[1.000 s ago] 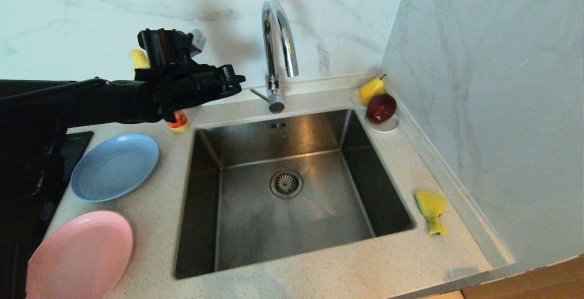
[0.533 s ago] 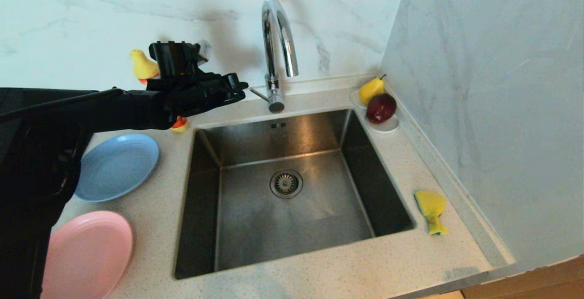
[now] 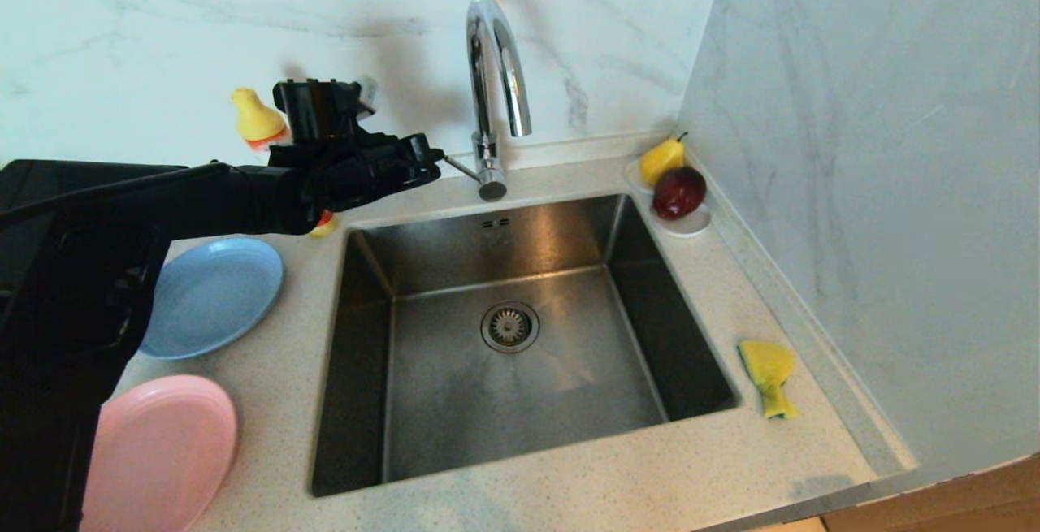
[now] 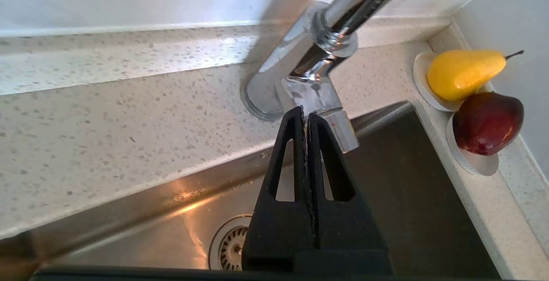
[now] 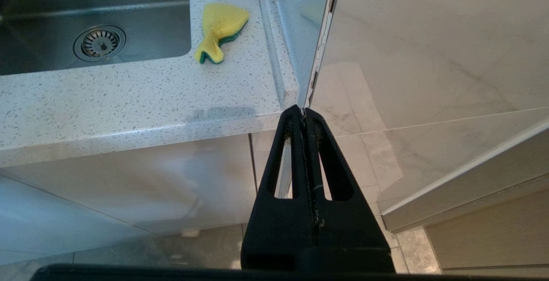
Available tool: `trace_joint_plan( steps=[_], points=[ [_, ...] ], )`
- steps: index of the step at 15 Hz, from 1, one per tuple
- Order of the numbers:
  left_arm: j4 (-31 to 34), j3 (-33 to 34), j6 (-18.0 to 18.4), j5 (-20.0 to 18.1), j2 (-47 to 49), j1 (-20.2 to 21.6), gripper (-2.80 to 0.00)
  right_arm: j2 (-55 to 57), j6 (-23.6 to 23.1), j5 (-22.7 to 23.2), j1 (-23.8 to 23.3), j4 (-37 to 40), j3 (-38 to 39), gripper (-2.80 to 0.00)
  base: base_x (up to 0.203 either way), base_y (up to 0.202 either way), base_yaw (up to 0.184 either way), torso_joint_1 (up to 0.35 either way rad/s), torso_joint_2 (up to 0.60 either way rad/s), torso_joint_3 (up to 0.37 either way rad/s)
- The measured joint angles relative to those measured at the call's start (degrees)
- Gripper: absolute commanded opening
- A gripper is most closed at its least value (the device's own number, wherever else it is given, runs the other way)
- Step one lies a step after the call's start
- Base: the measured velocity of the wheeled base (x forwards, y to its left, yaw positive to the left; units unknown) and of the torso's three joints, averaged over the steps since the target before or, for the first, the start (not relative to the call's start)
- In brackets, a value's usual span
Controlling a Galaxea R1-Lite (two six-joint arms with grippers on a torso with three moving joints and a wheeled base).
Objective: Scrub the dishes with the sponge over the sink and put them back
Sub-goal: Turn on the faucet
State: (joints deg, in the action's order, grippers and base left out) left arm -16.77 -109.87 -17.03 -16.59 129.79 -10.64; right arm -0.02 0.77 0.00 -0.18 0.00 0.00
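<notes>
At the far left of the surface (image 3: 268, 402) lie the pink plate (image 3: 162, 451) and, just beyond it, the light-blue plate (image 3: 213, 295), both flat and untouched, well below and behind the left gripper (image 3: 429, 160). No teal bowl shows in any view. A small yellow-topped bottle (image 3: 257, 121) stands by the wall, partly hidden by the arm.

The left gripper hangs above the sink's (image 3: 520, 337) back-left corner, its jaws pressed fully together and holding nothing. In the left wrist view the tips sit right at the flat lever (image 4: 332, 120) of the tap (image 3: 491, 93), touching it or all but touching; I cannot tell which. The drain strainer (image 3: 509, 326) lies below and ahead of the jaws.

Further right, two white saucers carry a yellow pear (image 3: 662, 160) and a dark red fruit (image 3: 679, 191), beyond the tap from the jaws. The sponge (image 3: 769, 374) rests on the surface right of the sink, far from the left jaws. The right gripper (image 5: 305, 116) is parked above the counter's front edge, jaws shut and empty, the sponge below and ahead of it.

Risks, as I judge them: closed tips could slip off the smooth chrome lever and strike the spout, or push it too far so water splashes out. A dish on the left could be clipped by the arm.
</notes>
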Motion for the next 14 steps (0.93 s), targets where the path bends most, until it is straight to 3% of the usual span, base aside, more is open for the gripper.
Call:
trace_joint_plan(
  steps=[14],
  points=[
    [-1.0, 0.0, 0.0, 0.7, 0.2, -1.5, -2.80, 0.0, 0.0, 0.0, 0.0, 0.0, 0.0, -2.80, 0.000, 0.000, 0.000, 0.000, 0.00, 0.000]
  ],
)
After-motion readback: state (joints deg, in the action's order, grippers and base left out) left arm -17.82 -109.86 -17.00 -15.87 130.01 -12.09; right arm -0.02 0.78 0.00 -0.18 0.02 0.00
